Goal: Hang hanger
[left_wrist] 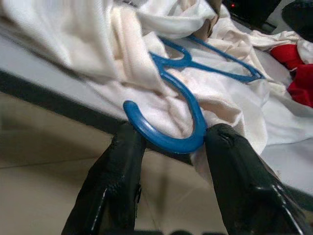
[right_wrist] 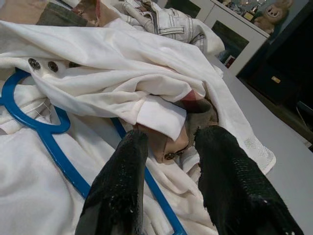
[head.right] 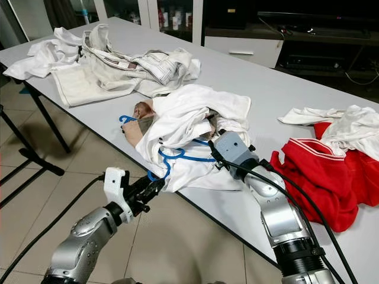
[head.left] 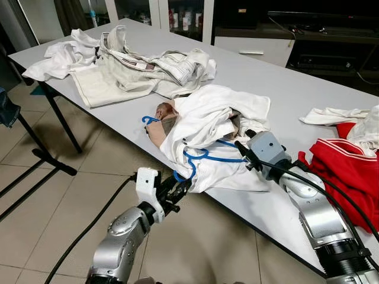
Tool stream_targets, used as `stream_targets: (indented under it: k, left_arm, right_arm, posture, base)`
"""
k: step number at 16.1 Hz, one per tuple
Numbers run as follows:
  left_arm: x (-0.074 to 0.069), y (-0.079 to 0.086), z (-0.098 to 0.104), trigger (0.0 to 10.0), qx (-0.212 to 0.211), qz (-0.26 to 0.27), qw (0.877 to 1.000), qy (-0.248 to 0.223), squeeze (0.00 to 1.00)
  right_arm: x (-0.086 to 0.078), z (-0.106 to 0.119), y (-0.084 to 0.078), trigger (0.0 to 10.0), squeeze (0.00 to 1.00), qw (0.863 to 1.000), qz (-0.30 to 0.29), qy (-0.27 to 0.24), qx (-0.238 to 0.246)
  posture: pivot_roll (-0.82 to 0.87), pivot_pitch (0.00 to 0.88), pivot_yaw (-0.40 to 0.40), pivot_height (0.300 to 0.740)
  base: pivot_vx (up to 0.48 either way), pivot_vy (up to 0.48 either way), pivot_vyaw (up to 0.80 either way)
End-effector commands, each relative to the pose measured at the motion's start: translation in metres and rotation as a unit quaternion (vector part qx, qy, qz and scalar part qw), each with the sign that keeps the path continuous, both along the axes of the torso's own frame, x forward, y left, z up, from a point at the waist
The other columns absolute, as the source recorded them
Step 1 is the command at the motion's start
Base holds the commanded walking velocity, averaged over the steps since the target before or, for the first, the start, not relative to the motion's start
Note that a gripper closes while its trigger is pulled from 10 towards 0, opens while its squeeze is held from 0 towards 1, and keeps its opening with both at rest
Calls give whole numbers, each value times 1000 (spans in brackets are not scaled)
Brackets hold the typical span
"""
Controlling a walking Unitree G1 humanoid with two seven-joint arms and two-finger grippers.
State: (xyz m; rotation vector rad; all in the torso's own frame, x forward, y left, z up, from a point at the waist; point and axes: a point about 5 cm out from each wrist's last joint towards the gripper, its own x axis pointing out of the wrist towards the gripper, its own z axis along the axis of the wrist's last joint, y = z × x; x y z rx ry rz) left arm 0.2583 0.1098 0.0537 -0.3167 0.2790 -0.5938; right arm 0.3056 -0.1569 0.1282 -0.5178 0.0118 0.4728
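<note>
The blue hanger point(head.left: 198, 158) lies on a white shirt point(head.left: 213, 118) at the near edge of the grey table point(head.left: 284, 89). My left gripper point(left_wrist: 166, 142) is open around its hook at that edge. My right gripper point(right_wrist: 168, 147) is open over the shirt.

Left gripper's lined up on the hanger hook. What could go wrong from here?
1. The blue hanger is tangled in the white shirt; pulling the hook may drag the whole pile off the table edge.
2. The left gripper has open jaws straddling the curved hook, so a close might slip off it.
3. The right gripper could pinch cloth rather than hanger.
</note>
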Motion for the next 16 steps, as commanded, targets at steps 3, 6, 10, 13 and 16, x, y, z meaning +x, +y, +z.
stream_targets:
  k: [3, 6, 10, 13, 16]
  left_arm:
    - [4, -8, 3, 0, -6, -22, 1000, -8, 0]
    - [8, -10, 10, 0, -11, -25, 999, -29, 0]
    - [14, -10, 25, 0, -17, -29, 998, -62, 0]
    - [17, -9, 31, 0, -23, -27, 997, -75, 0]
    - [26, -14, 38, 0, -26, -33, 995, -88, 0]
  right_arm:
    - [4, 8, 3, 10000, 0, 1000, 5, -18, 0]
    - [4, 8, 3, 10000, 0, 1000, 3, -19, -1]
    - [5, 8, 3, 10000, 0, 1000, 3, -21, -1]
    - [5, 8, 3, 10000, 0, 1000, 4, -22, -2]
    - [4, 7, -1, 10000, 0, 1000, 0, -24, -6]
  posture:
    - [29, 4, 12, 723]
    - [27, 2, 12, 723]
    - [35, 1, 12, 723]
    - [32, 2, 12, 723]
    - [21, 0, 10, 723]
  base:
    - [0, 0, 0]
    - [0, 0, 0]
    - [0, 0, 0]
    - [0, 0, 0]
    - [0, 0, 0]
